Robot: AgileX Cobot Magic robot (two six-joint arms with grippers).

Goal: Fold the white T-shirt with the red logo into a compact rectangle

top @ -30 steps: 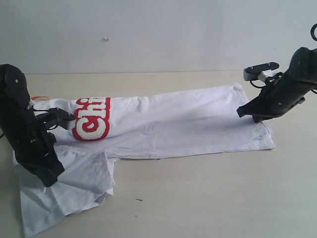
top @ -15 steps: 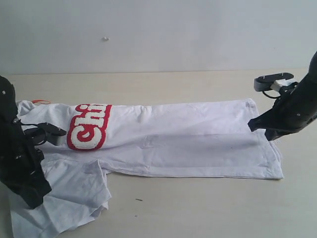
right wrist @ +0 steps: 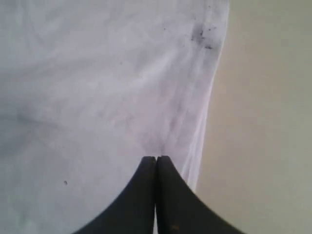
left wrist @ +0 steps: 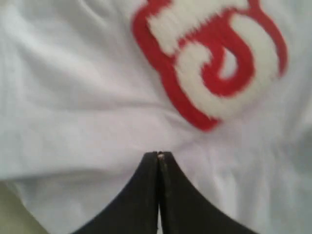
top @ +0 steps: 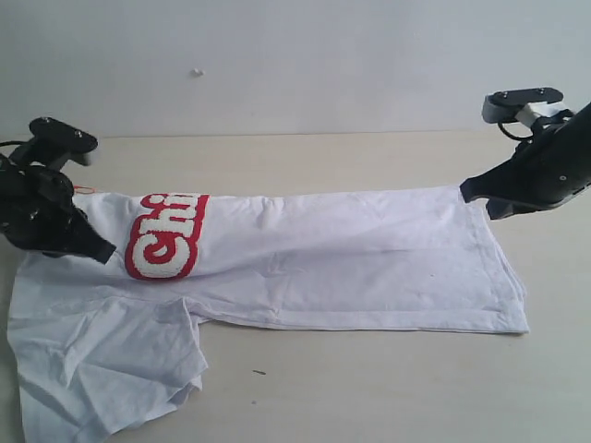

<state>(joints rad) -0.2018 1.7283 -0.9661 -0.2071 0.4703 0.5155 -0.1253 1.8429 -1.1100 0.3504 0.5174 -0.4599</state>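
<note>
Left end effector (top: 103,251) and right end effector (top: 469,192) are both seen with jaws pressed together in the exterior view. Each is judged to be empty above the white T-shirt (top: 351,268), which is stretched lengthwise across the worktop (top: 369,397) between them. The red logo (top: 166,235) lies face up just beside the left end effector, with only part of its lettering shown, and 1 sleeve (top: 111,360) is crumpled at the near left. In the left wrist view, the 2 jaws are shown shut tip to tip with the cloth lying below them. The fuzzy pile of the logo is seen close up there, a detail also shown in the exterior view. In the right wrist view, the closed tips are placed above the cloth near the stitched hem (right wrist: 207,122), with bare worktop beside it. Some dark specks (right wrist: 202,34) are also shown on the cloth, and these can hardly be made out in the exterior view. The shirt is judged light, thin and limp, so it is expected to sag and wrinkle unless held taut at 2 points. Hems, corners and shoulder seams are judged the best places to be gripped, and the thick logo patch is likely to resist a crease.
</note>
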